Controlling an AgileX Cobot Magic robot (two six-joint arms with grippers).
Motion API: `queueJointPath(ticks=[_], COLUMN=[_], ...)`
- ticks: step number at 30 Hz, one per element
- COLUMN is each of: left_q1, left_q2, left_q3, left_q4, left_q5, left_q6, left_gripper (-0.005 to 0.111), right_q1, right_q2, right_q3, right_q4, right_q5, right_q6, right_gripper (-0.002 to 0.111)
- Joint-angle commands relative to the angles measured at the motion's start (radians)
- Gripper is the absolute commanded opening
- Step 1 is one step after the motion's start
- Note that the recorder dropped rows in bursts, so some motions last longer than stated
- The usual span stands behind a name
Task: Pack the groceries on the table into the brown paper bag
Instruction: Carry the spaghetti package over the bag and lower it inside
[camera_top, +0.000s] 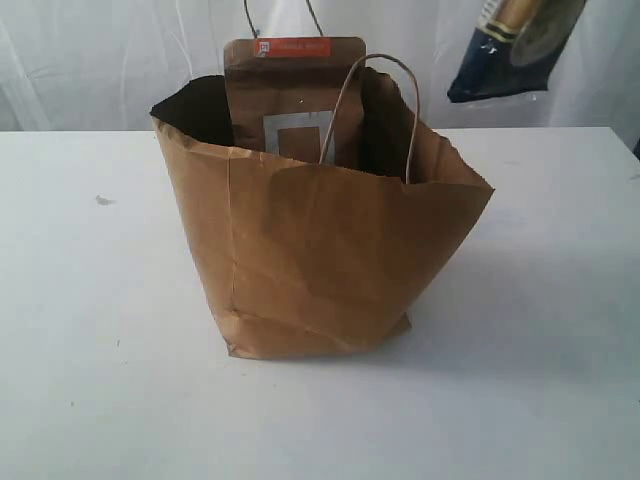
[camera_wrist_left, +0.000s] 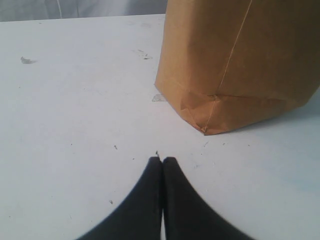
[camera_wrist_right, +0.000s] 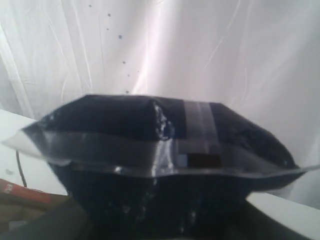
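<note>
The spaghetti pack (camera_top: 510, 50) hangs in the air above and to the right of the bag (camera_top: 320, 270), clear of its rim and partly cut off by the top edge of the exterior view. The right end effector (camera_wrist_right: 165, 227) is clamped on it, though its fingers are mostly hidden under the dark film in the wrist view. The pack's long axis stands steep and leaning, with its lower end tipped toward the bag's mouth. In the wrist view a clear sealed fin runs across the end nearest the camera. It is likely light, stiff lengthwise, brittle inside and wrapped in slick film. A hold across the narrow width near the middle suits it better than one on the fin, which would probably slip or crumple. It should go in end first. The pouch (camera_top: 295, 100) already stands upright inside the bag toward its back wall, so the free room appears to be in front of it and to its right. The left end effector (camera_wrist_left: 161, 161) is clenched and empty, raised over the desk (camera_top: 80, 380) well short of the bag.
</note>
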Motion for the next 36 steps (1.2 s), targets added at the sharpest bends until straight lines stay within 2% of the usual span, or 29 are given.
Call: queueJointPath(ticks=[1,17,25,36], left_q1=[0.003,0.003,0.003,0.003], left_q2=[-0.005,-0.005,-0.005,-0.005], left_q3=[0.003,0.003,0.003,0.003], left_q4=[-0.004,-0.004,-0.004,-0.004], left_q5=[0.004,0.004,0.004,0.004], left_q6=[0.002,0.002,0.002,0.002], left_gripper=[0.0,0.0,0.0,0.0], right_q1=[0.064,0.269,0.316,0.317], right_q2=[0.016,0.062,0.109,0.213], right_q3=[-0.063,-0.12,-0.12,-0.12], right_q4=[0.028,0.024,0.028,-0.004], right_q5=[-0.078,-0.045,-0.003,0.083], right_q6=[-0.007,-0.06,-0.068,-0.068], right_gripper=[0.0,0.0,0.0,0.0])
